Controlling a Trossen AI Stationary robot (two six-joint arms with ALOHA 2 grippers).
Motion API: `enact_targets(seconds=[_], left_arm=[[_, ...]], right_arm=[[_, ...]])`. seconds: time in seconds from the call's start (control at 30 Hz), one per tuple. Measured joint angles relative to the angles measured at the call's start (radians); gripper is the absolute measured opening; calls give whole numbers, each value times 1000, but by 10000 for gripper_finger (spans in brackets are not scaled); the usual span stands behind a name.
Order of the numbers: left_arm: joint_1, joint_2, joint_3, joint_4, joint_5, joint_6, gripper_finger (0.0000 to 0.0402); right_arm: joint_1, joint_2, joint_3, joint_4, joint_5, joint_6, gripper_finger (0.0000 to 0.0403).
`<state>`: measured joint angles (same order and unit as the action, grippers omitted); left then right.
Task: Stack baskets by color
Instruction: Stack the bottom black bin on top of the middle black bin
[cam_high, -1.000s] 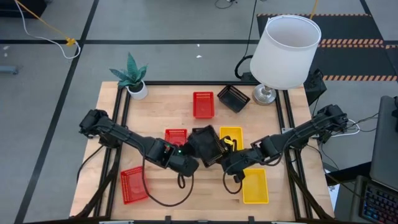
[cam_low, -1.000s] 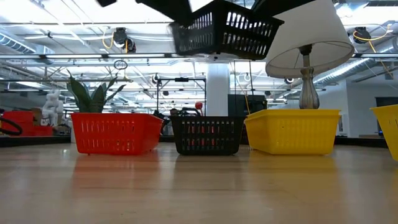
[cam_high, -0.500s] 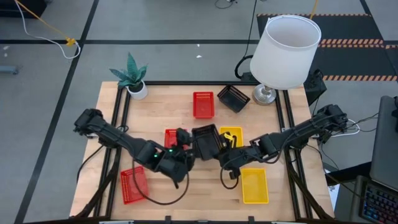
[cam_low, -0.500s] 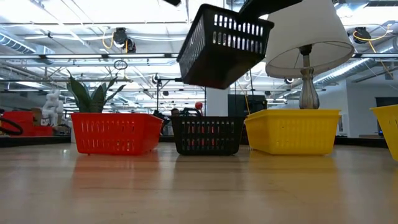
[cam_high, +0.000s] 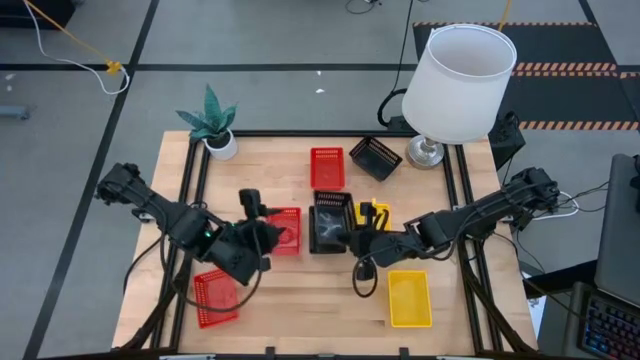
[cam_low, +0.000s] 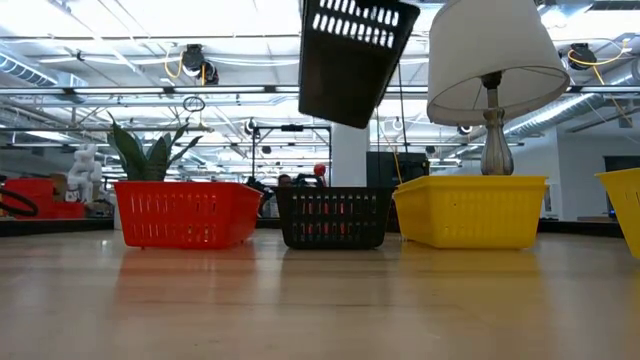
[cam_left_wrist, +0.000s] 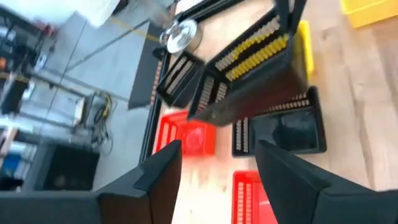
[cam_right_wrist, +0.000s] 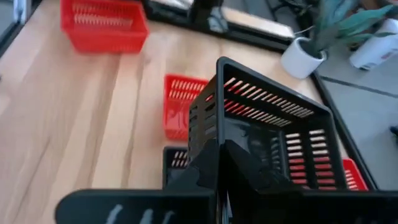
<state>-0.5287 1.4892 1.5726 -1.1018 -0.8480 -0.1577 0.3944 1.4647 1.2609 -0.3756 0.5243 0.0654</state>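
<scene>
My right gripper (cam_high: 352, 240) is shut on a black basket (cam_high: 329, 222), holding it steeply tipped above another black basket (cam_low: 332, 215) that rests on its base mid-table. My left gripper (cam_high: 256, 212) stands open and empty to the left of it, above a red basket (cam_high: 284, 228). The left wrist view shows the open left gripper (cam_left_wrist: 217, 168) with the tipped black basket (cam_left_wrist: 249, 68) farther off. On the table lie more red baskets (cam_high: 327, 168) (cam_high: 215, 297), a third black basket (cam_high: 375, 157) and two yellow baskets (cam_high: 374, 214) (cam_high: 410, 297). My right gripper pinches the black basket's lattice wall at its rim (cam_right_wrist: 214, 146), on the side nearest the gripper. The fingers come slanting down from the table's right. The basket is lifted clear and tilted steeply, its solid bottom (cam_low: 340, 85) showing in the low view.
A lamp with a white shade (cam_high: 460, 85) stands at the far right corner, a small potted plant (cam_high: 212, 125) at the far left. Bare wood lies along the near edge between the near red and yellow baskets.
My left gripper has opened, let go of the black basket, and drawn back up and toward the table's left while rolling. The black basket, level a second ago, has tipped steeply and now hangs from my right gripper alone, slightly farther from the near edge.
</scene>
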Motion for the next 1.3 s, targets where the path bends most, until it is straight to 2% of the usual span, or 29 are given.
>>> enact_targets(seconds=[0.2, 0.33, 0.63, 0.77, 0.97, 1.17, 1.3], left_arm=[[33, -12, 0, -134, -10, -129, 179], [58, -11, 0, -181, -10, -175, 168], [100, -11, -1, -207, -10, -191, 163], [120, -11, -6, -206, -10, -193, 163], [144, -13, -70, -207, -10, -192, 163], [169, -57, -146, -207, -11, -209, 163], [176, -127, -211, -172, -9, -231, 163]], right_arm=[[35, 6, 10, 15, 76, 56, 6], [55, 28, 10, 56, 83, 50, 6], [65, 177, 15, 63, 109, 4, 6], [64, 252, 95, 17, 140, -29, 6], [76, 351, 187, -27, 198, -52, 6], [102, 369, 179, -96, 236, -18, 6], [122, 365, 154, -84, 248, -54, 6]])
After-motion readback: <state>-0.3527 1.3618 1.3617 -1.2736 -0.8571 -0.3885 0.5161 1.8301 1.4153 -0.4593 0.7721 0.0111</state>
